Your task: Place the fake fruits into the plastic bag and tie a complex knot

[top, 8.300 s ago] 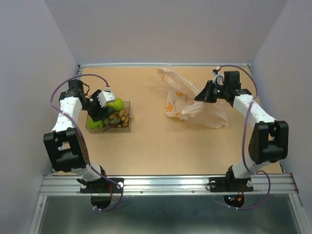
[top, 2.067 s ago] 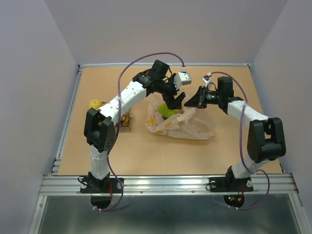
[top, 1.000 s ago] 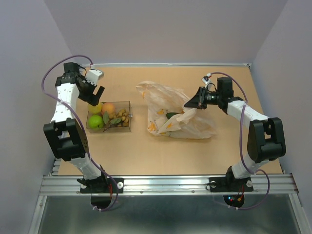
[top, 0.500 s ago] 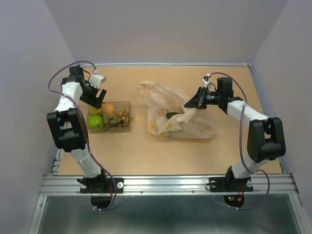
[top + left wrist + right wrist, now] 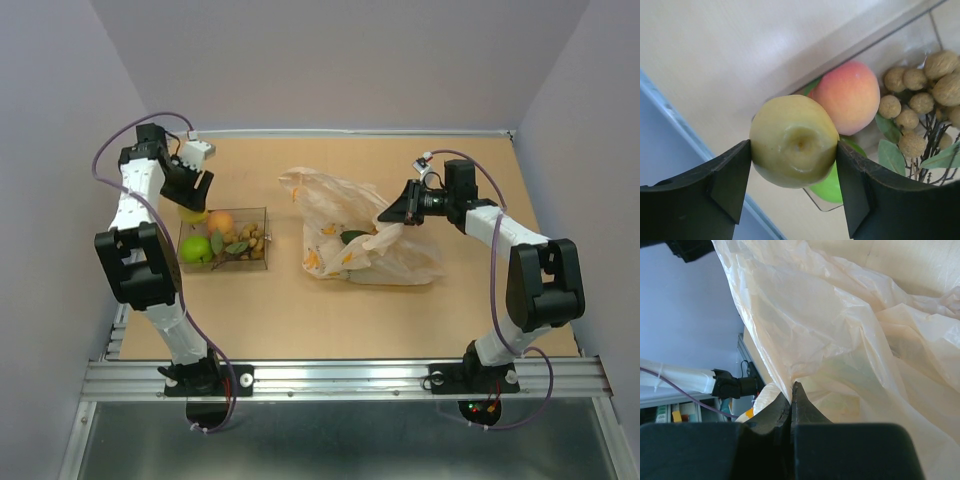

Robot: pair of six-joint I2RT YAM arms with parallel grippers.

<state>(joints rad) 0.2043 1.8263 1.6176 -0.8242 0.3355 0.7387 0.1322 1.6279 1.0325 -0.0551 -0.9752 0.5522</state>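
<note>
Near the far-left corner of the surface [image 5: 300, 310], the left gripper [image 5: 193, 190] is closed on a yellow fruit [image 5: 792, 140], just over the far rim of the tray [image 5: 225, 268] where the other fruits [image 5: 235, 238] lie. Mid-surface lies the bag [image 5: 330, 215] with one green fruit [image 5: 352, 237] inside, its rim pinched by the closed right gripper [image 5: 791, 392]. Loading is in hand, I judge; next the left arm must lift the yellow fruit clear and carry it right to the bag's mouth.
</note>
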